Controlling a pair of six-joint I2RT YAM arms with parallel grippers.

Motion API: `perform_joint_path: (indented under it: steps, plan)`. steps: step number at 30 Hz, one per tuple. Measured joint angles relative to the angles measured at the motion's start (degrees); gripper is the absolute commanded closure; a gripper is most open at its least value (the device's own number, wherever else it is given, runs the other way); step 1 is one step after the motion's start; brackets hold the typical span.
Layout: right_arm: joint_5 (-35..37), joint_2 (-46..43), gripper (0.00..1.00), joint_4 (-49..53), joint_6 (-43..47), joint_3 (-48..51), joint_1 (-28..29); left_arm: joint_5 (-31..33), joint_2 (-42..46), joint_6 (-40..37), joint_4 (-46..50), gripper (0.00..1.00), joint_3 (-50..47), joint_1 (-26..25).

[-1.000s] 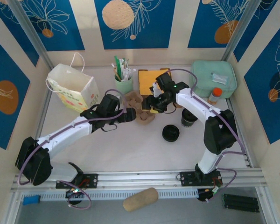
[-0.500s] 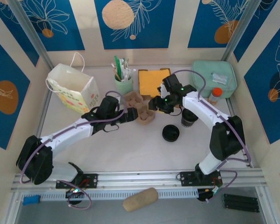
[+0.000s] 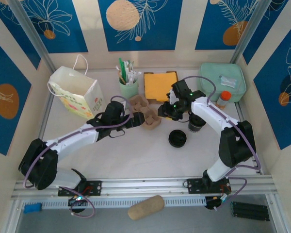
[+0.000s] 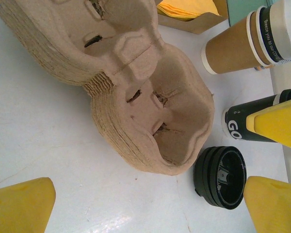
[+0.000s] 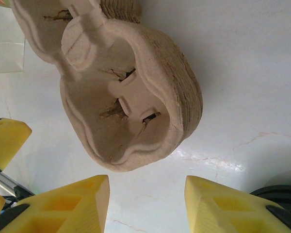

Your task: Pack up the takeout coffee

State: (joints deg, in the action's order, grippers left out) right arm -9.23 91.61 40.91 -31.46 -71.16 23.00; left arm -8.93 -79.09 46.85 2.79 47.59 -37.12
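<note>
left jaws gape wide, right jaws part open, both empty; tan cup, maybe a stack, stands upright, wide end up.

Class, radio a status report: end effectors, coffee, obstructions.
Left end effector open. Right end effector open. No cup held. Carrier stack between them, black lids beside.

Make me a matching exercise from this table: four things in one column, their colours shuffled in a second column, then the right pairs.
Things:
1. napkins
2. loose lid
3. stack of cup carriers
4. paper bag

Colours:
A. black
B. mostly white
C. yellow
D. tan-brown

Pairs: 1-C; 2-A; 3-D; 4-B
</note>
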Motion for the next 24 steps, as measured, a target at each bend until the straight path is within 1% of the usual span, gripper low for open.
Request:
perform_joint_path:
  steps: [6, 17, 24]
  plan:
    - [0.02, 1.07, 0.64, -1.14, -0.5, -0.02, 0.0, -0.13, -0.28, 0.26, -0.35, 0.01, -0.04, 0.0]
    - [0.04, 4.98, 0.65, -2.16, -0.52, -0.02, -0.22, -0.96, -1.09, 0.28, -0.7, 0.01, -0.04, 0.0]
    - [0.02, 5.9, 0.69, -2.91, -0.52, -0.02, -0.28, -1.16, -1.16, 0.28, -0.7, 0.0, -0.04, 0.0]
